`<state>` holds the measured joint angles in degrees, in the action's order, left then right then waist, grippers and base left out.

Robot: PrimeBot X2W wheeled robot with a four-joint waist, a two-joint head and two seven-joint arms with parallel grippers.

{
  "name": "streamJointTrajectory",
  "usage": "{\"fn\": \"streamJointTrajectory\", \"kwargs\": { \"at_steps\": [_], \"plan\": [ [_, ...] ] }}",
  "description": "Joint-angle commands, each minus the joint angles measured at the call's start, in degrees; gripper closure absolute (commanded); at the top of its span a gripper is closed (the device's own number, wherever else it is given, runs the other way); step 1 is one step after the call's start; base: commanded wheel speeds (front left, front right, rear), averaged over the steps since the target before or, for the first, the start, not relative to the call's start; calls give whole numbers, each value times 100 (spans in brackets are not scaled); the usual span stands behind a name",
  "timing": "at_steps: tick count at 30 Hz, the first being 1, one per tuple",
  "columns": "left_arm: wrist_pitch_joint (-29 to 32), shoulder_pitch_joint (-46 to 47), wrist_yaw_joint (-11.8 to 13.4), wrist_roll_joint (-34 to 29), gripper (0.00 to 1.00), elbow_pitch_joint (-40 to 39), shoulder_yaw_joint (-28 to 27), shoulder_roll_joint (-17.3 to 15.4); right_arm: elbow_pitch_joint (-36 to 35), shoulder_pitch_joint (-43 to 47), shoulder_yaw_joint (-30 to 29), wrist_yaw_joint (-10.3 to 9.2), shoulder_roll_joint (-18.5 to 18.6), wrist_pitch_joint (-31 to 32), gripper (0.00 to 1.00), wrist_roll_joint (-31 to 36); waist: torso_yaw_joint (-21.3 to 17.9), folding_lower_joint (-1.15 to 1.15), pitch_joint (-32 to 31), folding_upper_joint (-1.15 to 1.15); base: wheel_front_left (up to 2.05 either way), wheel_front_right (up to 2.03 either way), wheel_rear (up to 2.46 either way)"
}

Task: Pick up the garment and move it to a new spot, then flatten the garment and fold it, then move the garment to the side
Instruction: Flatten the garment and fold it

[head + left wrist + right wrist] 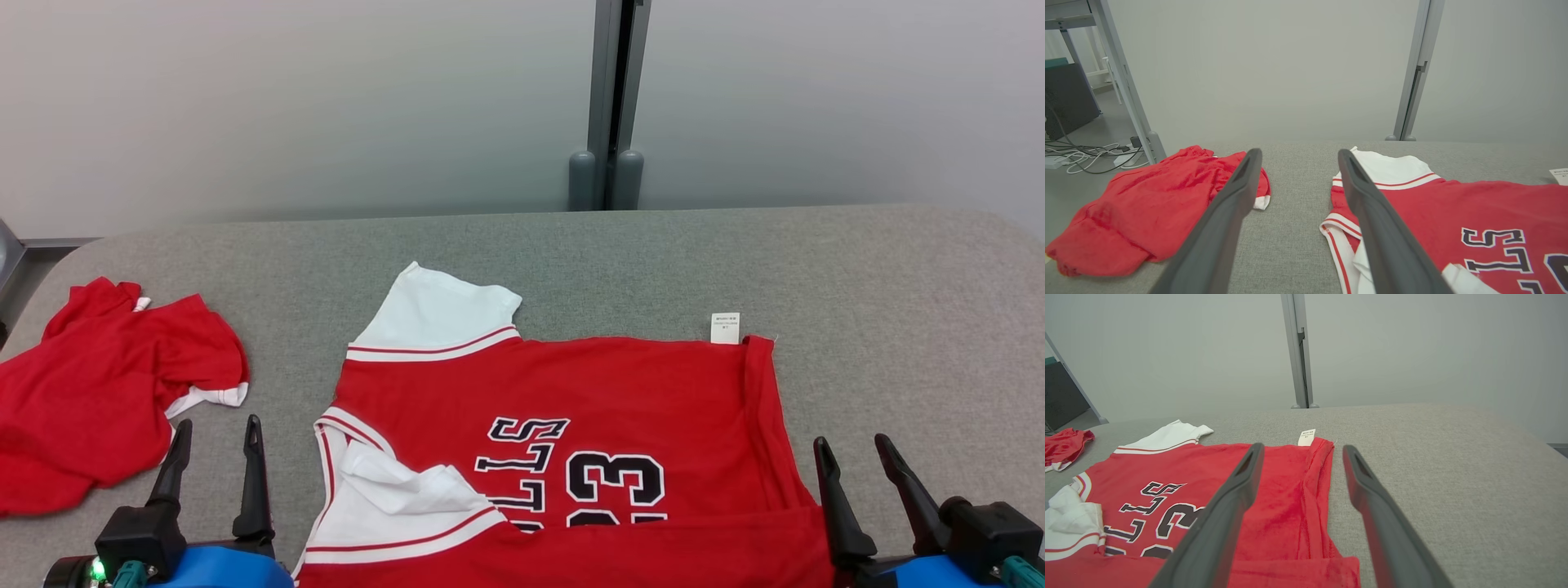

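Observation:
The garment (571,384) is a red jersey with white sleeves and black lettering, lying spread on the grey table (898,286). Its near edge is folded over the lower part of the print. A white label (725,327) sticks out at its far right corner. My left gripper (218,425) stands open just left of the jersey's sleeve, and in the left wrist view the left gripper (1299,154) has bare table between its fingers. My right gripper (853,445) is open at the jersey's right hem. The right wrist view shows the right gripper (1303,448) straddling that hem of the garment (1188,465).
A second red garment (106,384) lies crumpled at the table's left end, close to my left gripper. A grey wall with a vertical post (608,98) stands behind the table. Cables (1081,155) lie on the floor beyond the left edge.

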<state>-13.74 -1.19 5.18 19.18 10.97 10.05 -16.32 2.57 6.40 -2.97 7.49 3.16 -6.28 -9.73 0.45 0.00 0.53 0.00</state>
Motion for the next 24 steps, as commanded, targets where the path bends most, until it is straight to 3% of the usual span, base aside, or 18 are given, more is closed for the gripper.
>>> {"fn": "streamJointTrajectory", "kwargs": {
  "at_steps": [1, 10, 17, 24],
  "plan": [
    [-32, 48, 23, 17, 0, 12, 10, -40, 13, -2, -24, 1, -18, -2, 0, 0, -2, 0, 12, 0, 0, 0, 0],
    [139, 853, -162, 19, 0, 53, 11, -228, 57, -701, -87, 1, 233, 104, 0, 62, -44, 0, 317, 0, 0, 0, 0],
    [626, 2576, -628, -97, 0, 339, 159, -569, 132, -2001, 87, 1, 648, 560, 0, 103, -199, 0, 962, 0, 0, 0, 0],
    [1197, 4408, -1074, -78, 0, 1007, 478, -682, 295, -3182, 465, 1, 892, 953, 0, 48, -470, 0, 1831, 0, 0, 0, 0]
  ]
}}
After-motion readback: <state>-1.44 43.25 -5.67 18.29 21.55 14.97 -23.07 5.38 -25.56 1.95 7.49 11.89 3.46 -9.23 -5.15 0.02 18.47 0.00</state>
